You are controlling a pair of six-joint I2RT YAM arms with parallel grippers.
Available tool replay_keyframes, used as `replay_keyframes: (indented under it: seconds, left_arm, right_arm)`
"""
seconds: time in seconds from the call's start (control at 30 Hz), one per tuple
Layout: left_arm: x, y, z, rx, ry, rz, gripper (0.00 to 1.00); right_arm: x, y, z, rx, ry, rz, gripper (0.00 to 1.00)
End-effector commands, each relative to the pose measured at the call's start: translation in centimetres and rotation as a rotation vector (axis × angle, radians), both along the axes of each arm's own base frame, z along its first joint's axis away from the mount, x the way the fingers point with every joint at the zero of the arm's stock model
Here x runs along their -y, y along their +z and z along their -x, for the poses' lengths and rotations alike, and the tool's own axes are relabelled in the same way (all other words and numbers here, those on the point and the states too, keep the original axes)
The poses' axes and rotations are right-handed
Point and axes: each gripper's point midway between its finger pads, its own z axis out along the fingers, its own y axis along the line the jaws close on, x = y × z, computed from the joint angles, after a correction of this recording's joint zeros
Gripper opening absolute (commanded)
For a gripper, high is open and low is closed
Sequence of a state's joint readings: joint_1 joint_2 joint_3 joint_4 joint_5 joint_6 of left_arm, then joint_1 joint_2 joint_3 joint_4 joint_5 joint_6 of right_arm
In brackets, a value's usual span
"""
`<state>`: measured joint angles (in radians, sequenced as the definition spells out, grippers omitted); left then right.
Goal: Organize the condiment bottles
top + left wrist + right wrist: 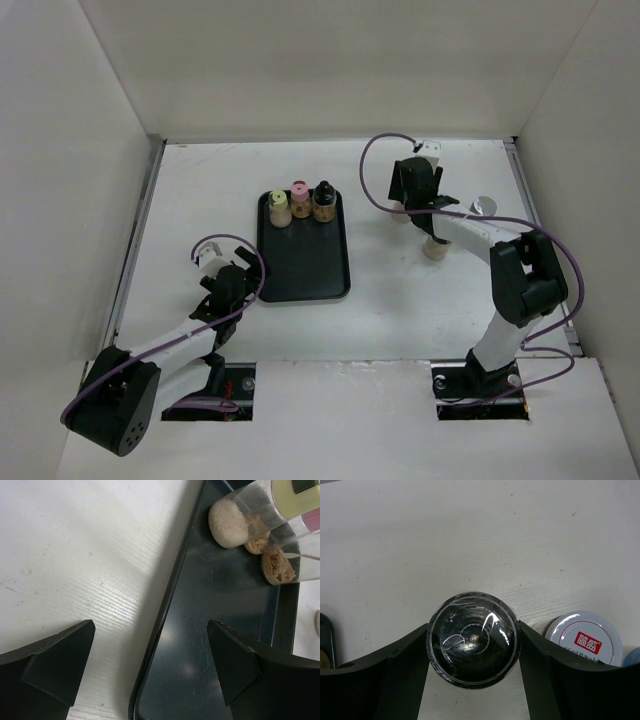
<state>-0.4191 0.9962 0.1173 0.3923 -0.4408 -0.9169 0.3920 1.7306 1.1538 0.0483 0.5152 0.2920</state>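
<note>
You are in the middle of a pick. Your right gripper (pixel 472 630) is clamped on a small bottle with a round, glossy black cap (pixel 472 647), one finger pressed to each side of it, out on the white wood-grain table (pixel 200 200) well to the right of the flat black rectangular tray (pixel 305 265). I cannot tell whether the bottle has left the surface.

Three upright bottles already stand in a row at the tray's far end: a yellow-capped one (pixel 279 205), a pink-capped one (pixel 300 198) and a black-capped one (pixel 323 200). Their clear walls show pale grains and brown lumps inside.

The next move, as I read it, calls for a straight lift, a carry leftward over the tray's raised rim, and an upright set-down beside that row. The cap looks smooth and slippery, so keep the squeeze firm.

A white-lidded jar with a red label (pixel 585 637) sits just beside your right finger; lift clear of it. A tan bottle (pixel 435 248) waits under the forearm.

Your left gripper (pixel 150 625) hangs with fingers spread, empty, straddling the tray's left rim.
</note>
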Motion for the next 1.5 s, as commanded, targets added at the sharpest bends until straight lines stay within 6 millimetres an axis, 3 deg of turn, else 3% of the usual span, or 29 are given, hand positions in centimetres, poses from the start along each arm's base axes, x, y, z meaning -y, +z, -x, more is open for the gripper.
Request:
replay_keyframes:
  seconds: [0.0, 0.2, 0.33, 0.57, 0.73, 0.87, 0.97, 1.07, 1.2, 1.27, 1.37, 1.47]
  left_arm:
    - [-0.1, 1.4, -0.8, 0.051, 0.014, 0.013, 1.0]
    - [-0.8, 1.6, -0.9, 0.057, 0.034, 0.024, 1.0]
    - [-1.2, 2.3, -0.8, 0.08, 0.051, 0.033, 1.0]
    - [-2.0, 2.4, -0.7, 0.09, 0.078, 0.046, 1.0]
    - [-2.2, 2.1, -0.6, 0.08, 0.085, 0.055, 1.0]
    - [-2.3, 1.8, -0.5, 0.075, 0.088, 0.052, 1.0]
    - [-2.2, 2.0, -0.4, 0.082, 0.082, 0.058, 1.0]
    - [-2.0, 1.8, -0.4, 0.075, 0.079, 0.054, 1.0]
    - [-1.9, 2.0, -0.4, 0.081, 0.074, 0.061, 1.0]
    - [-1.8, 1.9, -0.4, 0.077, 0.073, 0.059, 1.0]
    - [-1.9, 1.7, -0.4, 0.071, 0.073, 0.057, 1.0]
    - [-2.0, 1.9, -0.4, 0.08, 0.078, 0.061, 1.0]
  right_arm:
    - [-1.0, 4.7, -1.5, 0.147, 0.012, -0.072, 0.57]
    - [-4.6, 10.8, 1.5, 0.279, 0.117, -0.112, 0.55]
    - [-9.7, 12.8, 4.4, 0.314, 0.241, -0.157, 0.54]
    - [-20.6, 12.4, 8.2, 0.29, 0.451, -0.19, 0.54]
    - [-29.0, 11.1, 9.5, 0.268, 0.586, -0.207, 0.55]
    - [-33.4, 11.1, 9.5, 0.285, 0.642, -0.196, 0.55]
    - [-35.4, 10.6, 9.6, 0.293, 0.664, -0.176, 0.57]
    - [-36.7, 8.8, 9.6, 0.268, 0.676, -0.158, 0.59]
    - [-37.2, 6.3, 9.4, 0.231, 0.665, -0.151, 0.63]
    - [-37.3, 5.2, 9.4, 0.212, 0.657, -0.156, 0.72]
    - [-37.3, 5.6, 9.5, 0.212, 0.656, -0.177, 0.87]
    - [-36.8, 6.9, 9.8, 0.229, 0.642, -0.206, 0.91]
